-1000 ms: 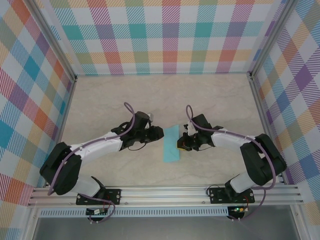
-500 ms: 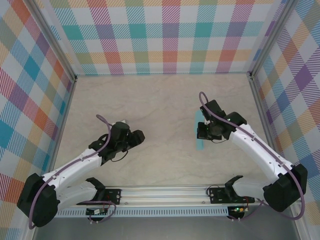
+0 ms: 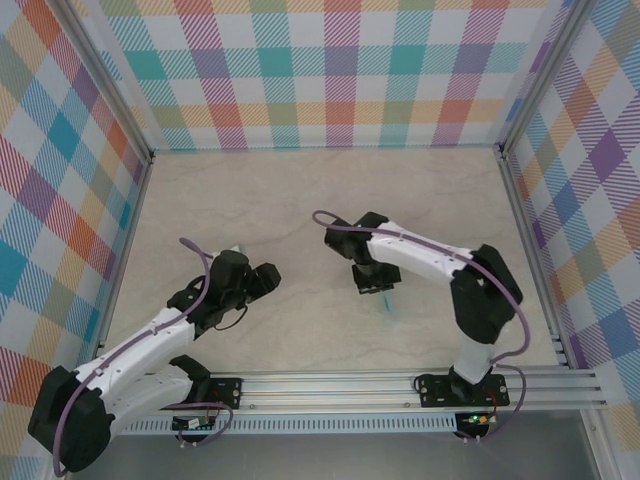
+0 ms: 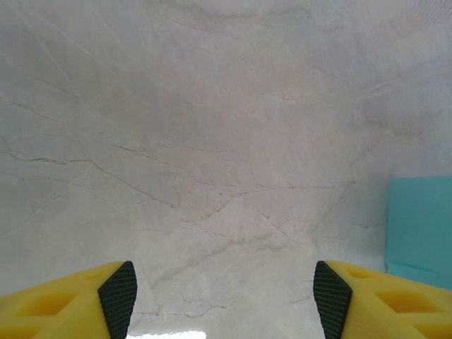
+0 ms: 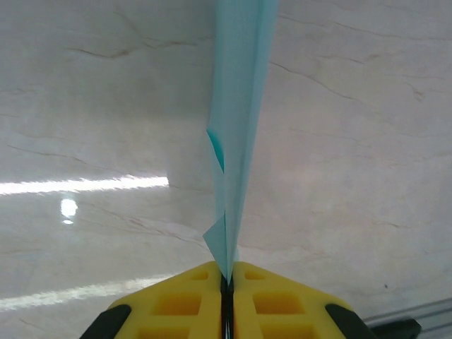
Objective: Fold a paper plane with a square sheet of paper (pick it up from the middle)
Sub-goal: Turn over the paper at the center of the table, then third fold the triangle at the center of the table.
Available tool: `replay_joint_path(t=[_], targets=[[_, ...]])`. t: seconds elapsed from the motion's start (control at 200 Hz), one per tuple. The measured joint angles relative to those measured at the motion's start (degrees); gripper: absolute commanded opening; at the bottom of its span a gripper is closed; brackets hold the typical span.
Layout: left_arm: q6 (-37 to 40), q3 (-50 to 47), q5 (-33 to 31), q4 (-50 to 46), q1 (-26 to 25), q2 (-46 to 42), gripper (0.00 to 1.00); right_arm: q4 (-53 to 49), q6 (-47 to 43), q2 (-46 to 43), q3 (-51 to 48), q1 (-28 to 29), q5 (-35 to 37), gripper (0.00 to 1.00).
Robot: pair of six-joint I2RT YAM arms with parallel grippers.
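Two white tubular arms with black joints, left arm (image 3: 150,335), right arm (image 3: 430,258), purple cable (image 3: 186,243) looped along each, left gripper (image 4: 224,289) with chunky yellow fingers (image 4: 385,300), black textured pads (image 4: 117,288)

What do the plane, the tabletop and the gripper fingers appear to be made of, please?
Plane: thin light cyan paper, matte, with sharp creases.
Tabletop: marble-look pale veined surface, glossy by its reflections; stone or laminate, unclear.
Fingers: yellow, moulded with hollows, probably plastic.

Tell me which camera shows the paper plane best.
Right wrist: the paper plane stands edge-on, pinched in the shut right claw. The top view gives a small cyan sliver below that claw; the left wrist catches a cyan patch at its frame edge.
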Motion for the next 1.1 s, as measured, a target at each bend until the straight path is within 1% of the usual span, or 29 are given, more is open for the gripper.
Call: replay_joint_path(t=[0.085, 0.205, 0.315, 0.415, 0.465, 0.57, 0.64, 0.705, 0.855, 0.975, 1.015, 1.06, 1.1], targets=[[-0.02, -0.92, -0.42, -1.36, 0.24, -2.19, 0.71, 2.21, 0.02, 5.55, 3.85, 0.83, -3.48, 0.1], [-0.02, -1.73, -0.74, -3.1, 0.33, -4.98, 0.73, 6.51, 0.17, 11.32, 8.55, 1.44, -8.83, 0.13], [0.0, -2.64, -0.7, -4.09, 0.35, -7.15, 0.74, 10.75, 0.35, 12.96, 9.79, 1.51, -14.12, 0.34], [0.0, -3.34, -0.31, -4.26, 0.35, -7.43, 0.75, 13.31, -0.15, 12.63, 9.75, 1.51, -17.75, 0.43], [0.02, -3.58, 0.24, -4.26, 0.44, -7.32, 0.74, 15.32, -0.55, 11.65, 8.74, 1.49, -19.12, 0.45], [0.17, -3.74, 2.38, -3.26, 0.57, -6.1, 0.7, 20.04, -0.46, 5.53, 2.82, 1.22, -21.16, 0.5], [0.26, -3.78, 4.59, -0.94, 0.57, -4.17, 0.67, 22.62, -0.11, -1.14, -2.47, 0.63, -21.88, 0.52], [0.37, -3.78, 7.17, 1.75, 0.57, -1.51, 0.64, 24.76, 0.2, -7.43, -7.08, -0.68, -21.81, 0.52], [0.44, -2.71, 13.05, 6.01, 0.42, 6.82, 0.6, 31.71, 2.21, -20.2, -20.31, -6.88, -22.49, 0.52], [0.5, 0.33, 15.63, 8.33, -1.31, 13.57, 0.58, 36.94, 4.0, -25.81, -31.61, -12.15, -24.76, 0.53], [0.61, 2.03, 16.22, 8.92, -2.38, 16.13, 0.54, 38.64, 4.52, -27.23, -35.04, -13.49, -26.1, 0.53], [0.98, 4.22, 17.11, 9.46, -3.65, 19.04, 0.47, 40.65, 5.01, -28.44, -38.14, -14.84, -27.96, 0.52], [1.64, 6.56, 17.88, 9.75, -4.76, 21.86, 0.44, 42.93, 5.57, -29.49, -40.83, -16.24, -29.9, 0.51]])
